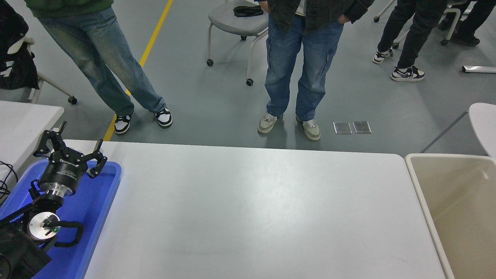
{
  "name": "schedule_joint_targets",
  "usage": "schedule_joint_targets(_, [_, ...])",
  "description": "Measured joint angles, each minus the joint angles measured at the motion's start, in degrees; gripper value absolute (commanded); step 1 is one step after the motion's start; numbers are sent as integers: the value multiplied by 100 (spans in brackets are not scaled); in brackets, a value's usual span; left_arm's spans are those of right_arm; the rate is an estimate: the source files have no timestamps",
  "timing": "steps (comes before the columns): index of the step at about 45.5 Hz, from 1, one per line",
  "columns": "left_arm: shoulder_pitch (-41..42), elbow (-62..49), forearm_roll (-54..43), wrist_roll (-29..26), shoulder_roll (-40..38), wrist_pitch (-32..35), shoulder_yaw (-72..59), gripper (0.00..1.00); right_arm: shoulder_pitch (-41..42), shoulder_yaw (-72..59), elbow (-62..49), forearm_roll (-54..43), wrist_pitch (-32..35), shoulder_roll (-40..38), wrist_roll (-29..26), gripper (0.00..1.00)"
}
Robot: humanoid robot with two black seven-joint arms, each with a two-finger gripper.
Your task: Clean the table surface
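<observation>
The table surface spans the near centre of the scene, with a beige bin against its right edge. The left gripper is parked over a blue tray at near left, fingers spread wide, holding nothing.

Left arm runs off the bottom-left corner, behind its claw. It covers part of the blue tray, whose near end is cut off too. Far right of the claw, beige bin is cropped by right and bottom edges. Ppl beyond the table surface are cut off above the waist. Right arm out of frame.
</observation>
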Motion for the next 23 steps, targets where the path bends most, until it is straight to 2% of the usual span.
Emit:
schedule_joint_targets(6, [0, 1, 0, 0, 0, 0, 0, 100, -156, 6, -492, 188, -109, 541, 0, 0])
schedule_joint_targets(23, [0, 1, 0, 0, 0, 0, 0, 100, -435, -84, -954, 282, -1225, 1486, -24, 0])
